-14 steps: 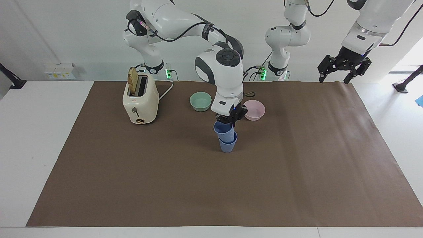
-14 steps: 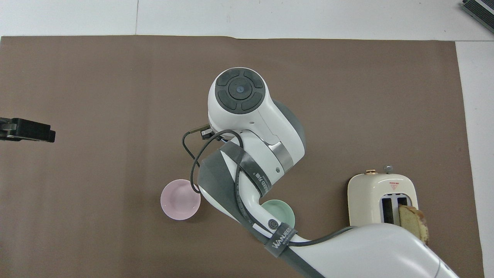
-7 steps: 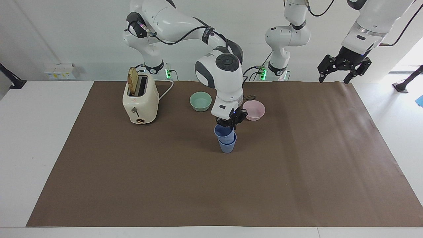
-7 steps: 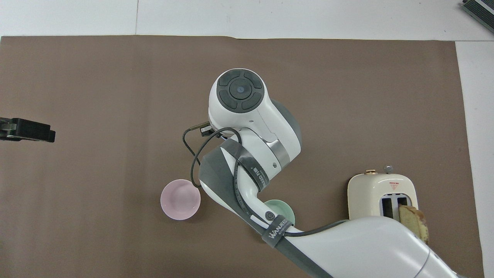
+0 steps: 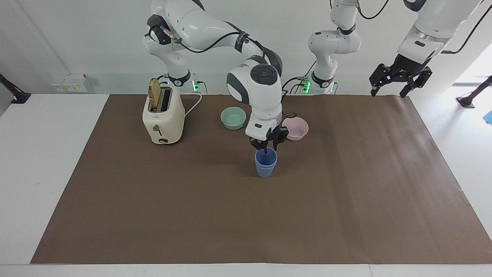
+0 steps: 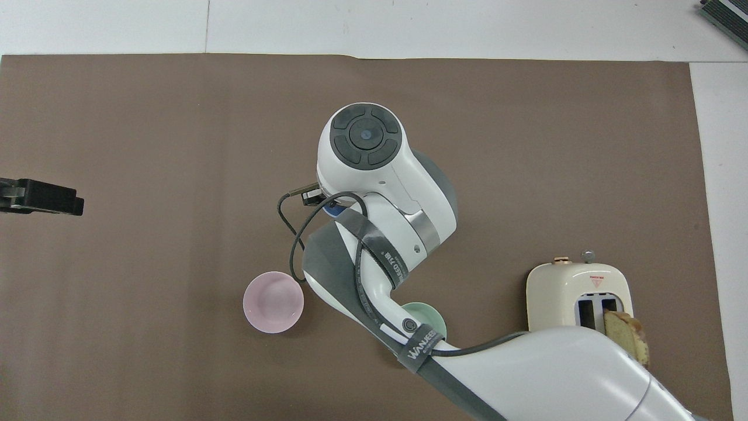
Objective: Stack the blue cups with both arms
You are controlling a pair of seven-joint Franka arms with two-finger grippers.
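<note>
Brown paper covers most of the white bench [image 5: 38, 161], and near its middle the blue cups [image 5: 265, 164] stand upright, one nested inside the other. Right over them hangs the right gripper [image 5: 266, 147], its jaws spread a little and holding nothing, one fingertip dipping just inside the rim. From overhead the right arm's wrist hides the cups almost entirely. Nearer the robots sit a green bowl [image 5: 233, 117] and a pink bowl [image 5: 295, 128], the arm reaching out between them. A cream toaster [image 5: 163, 117] with a slice of bread sticking up stands toward the right arm's end. The left gripper [image 5: 388, 92] waits high over the paper's edge at its own end, jaws spread wide and empty.
</note>
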